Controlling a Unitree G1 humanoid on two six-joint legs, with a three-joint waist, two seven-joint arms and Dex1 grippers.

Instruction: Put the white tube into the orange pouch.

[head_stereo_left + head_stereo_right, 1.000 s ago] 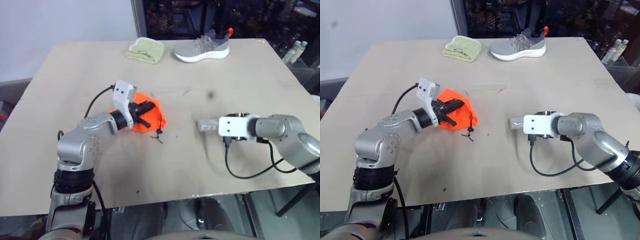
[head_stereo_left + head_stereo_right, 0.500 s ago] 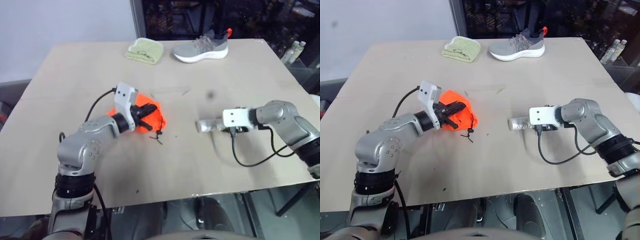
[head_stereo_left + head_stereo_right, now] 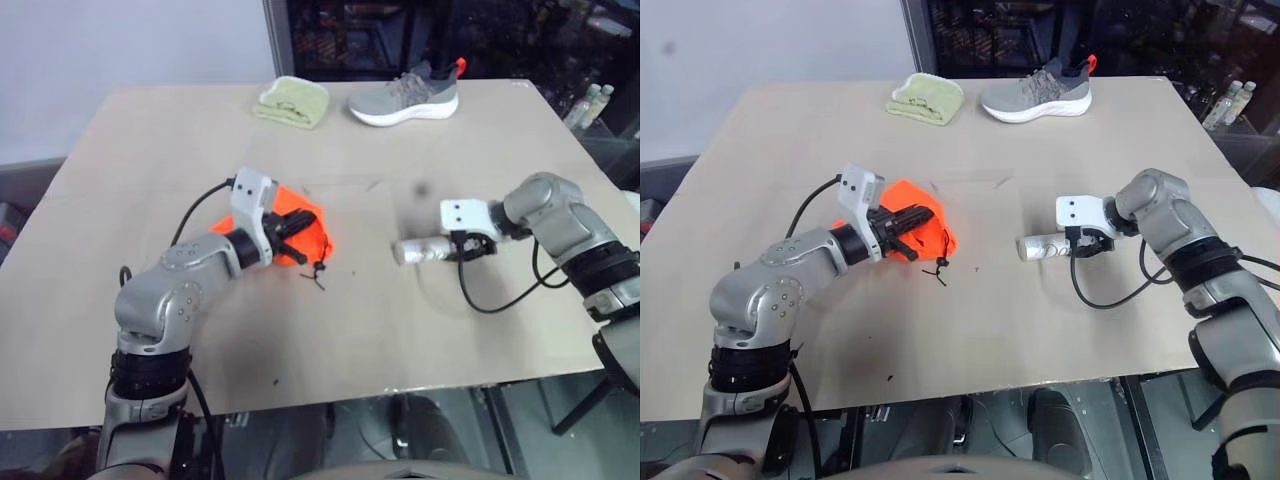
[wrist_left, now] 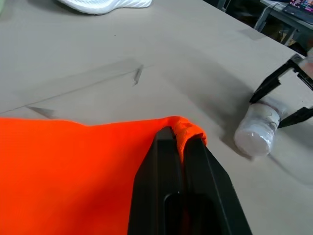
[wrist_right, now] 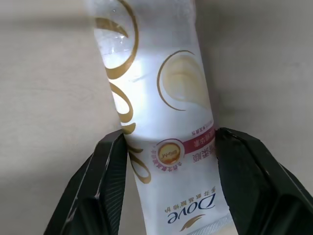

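Observation:
The orange pouch (image 3: 312, 238) lies left of the table's middle, its dark cord (image 3: 318, 272) trailing toward me. My left gripper (image 3: 295, 225) is shut, pinching a fold of the pouch's edge (image 4: 188, 132). The white tube (image 3: 420, 250) lies flat on the table right of centre, its cap end pointing toward the pouch and a hand's width of bare table between them. My right gripper (image 3: 472, 247) points steeply down over the tube's crimped end. In the right wrist view its black fingers (image 5: 105, 171) press both sides of the tube (image 5: 156, 98), shut on it.
A folded pale green cloth (image 3: 292, 102) and a grey shoe (image 3: 405, 95) sit along the table's far edge. Some bottles (image 3: 592, 100) stand off the table at the far right. The right arm's cable (image 3: 490, 300) loops over the tabletop.
My right arm has swung up and its wrist has tipped from nearly level to steeply downward around the tube's end. The tube has stayed where it lay. The left gripper and pouch have not moved.

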